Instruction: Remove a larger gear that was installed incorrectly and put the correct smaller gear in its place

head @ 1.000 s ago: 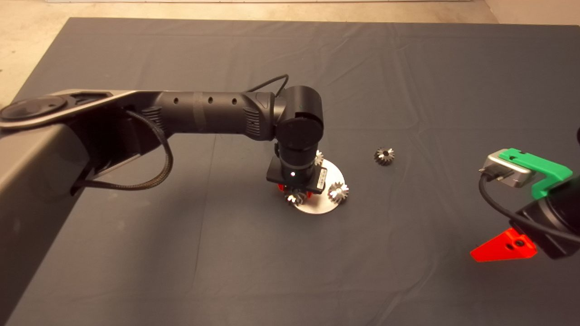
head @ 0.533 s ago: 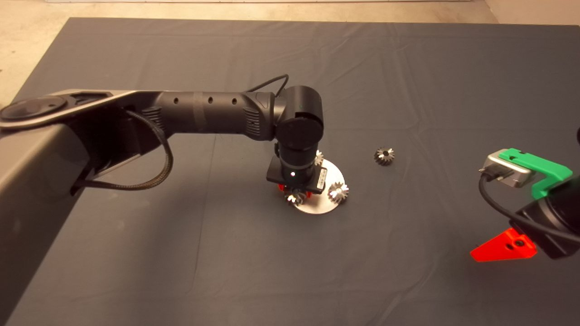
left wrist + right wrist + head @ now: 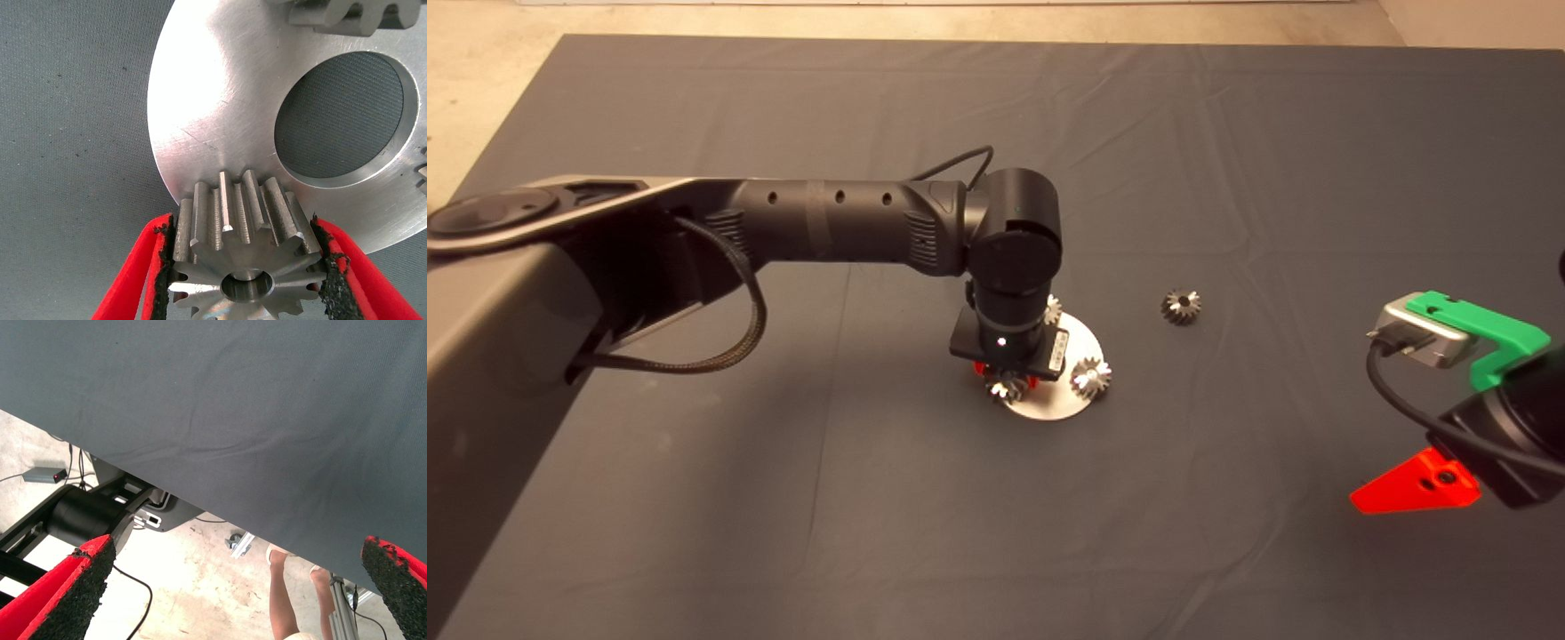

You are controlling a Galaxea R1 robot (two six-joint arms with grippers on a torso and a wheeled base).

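A bright silver-white toothed metal gear (image 3: 247, 257) with a dark centre hole is framed by the red fingers (image 3: 137, 267) and black pads of the left gripper (image 3: 243, 280). A pale brushed-silver round metal plate (image 3: 220, 127) is seen beneath it, on a dark grey cloth mat (image 3: 1227, 160). A small dark grey-black bevel gear (image 3: 1181, 307) is shown on the mat. A green body and red fingers (image 3: 57, 597) with black pads are shown on the right gripper (image 3: 233, 587).

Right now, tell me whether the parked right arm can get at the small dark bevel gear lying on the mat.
Probably yes. The small dark bevel gear lies alone on bare mat, with nothing between it and the open right gripper; the left gripper is busy at the round silver plate.
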